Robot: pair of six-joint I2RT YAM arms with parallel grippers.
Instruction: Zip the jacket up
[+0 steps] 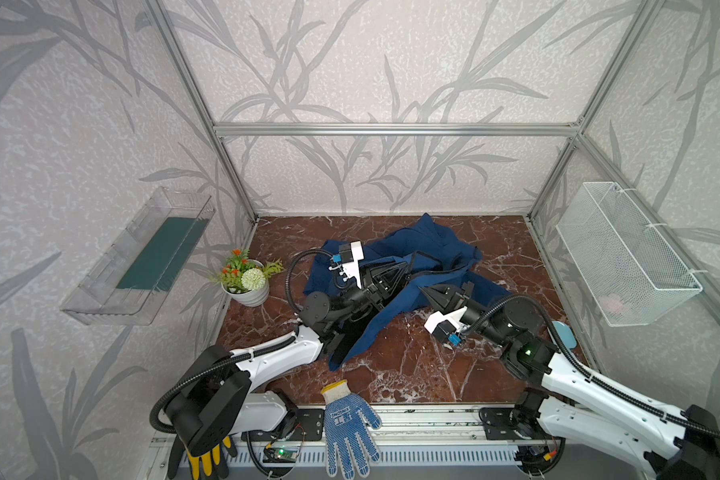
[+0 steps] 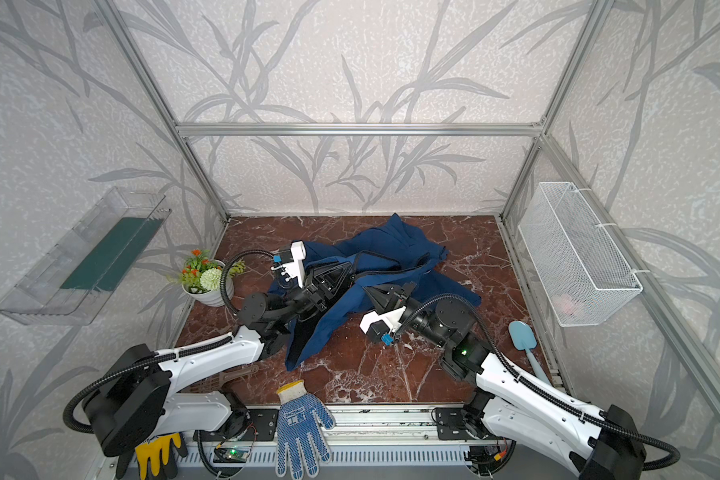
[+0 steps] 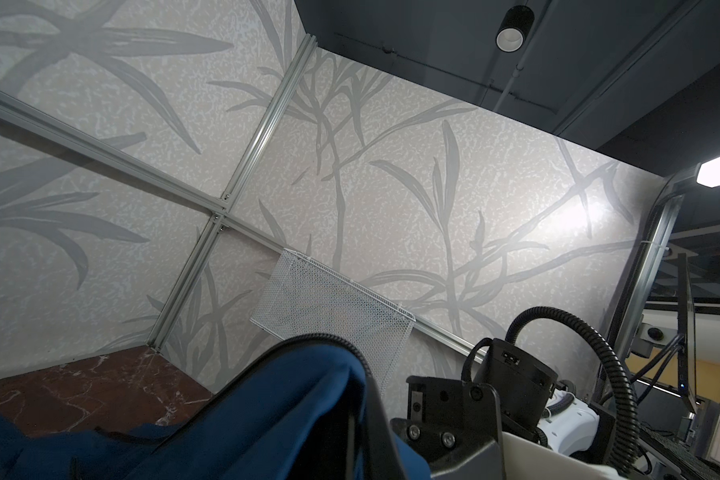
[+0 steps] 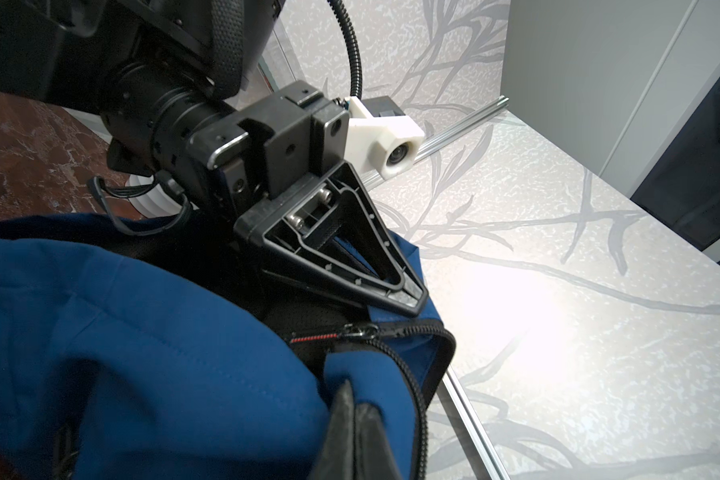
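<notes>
The navy jacket [image 1: 433, 249] lies crumpled toward the back middle of the marbled table [image 1: 412, 374], one flap trailing forward. The left gripper [image 1: 406, 267] has its jaws pinched on a raised fold beside the dark zipper [image 4: 408, 332] — the right gripper [image 1: 425, 291], just beside it, is likewise clamped tight on the cloth, tips sunk in blue fabric.

The jacket [image 1: 445, 245] lies on the table [image 1: 412, 374], toward the back. A flower pot [image 1: 248, 291] stands left of it, a spatula [image 2: 523, 333] to the right, a glove [image 1: 349, 428] before it at the front edge.
</notes>
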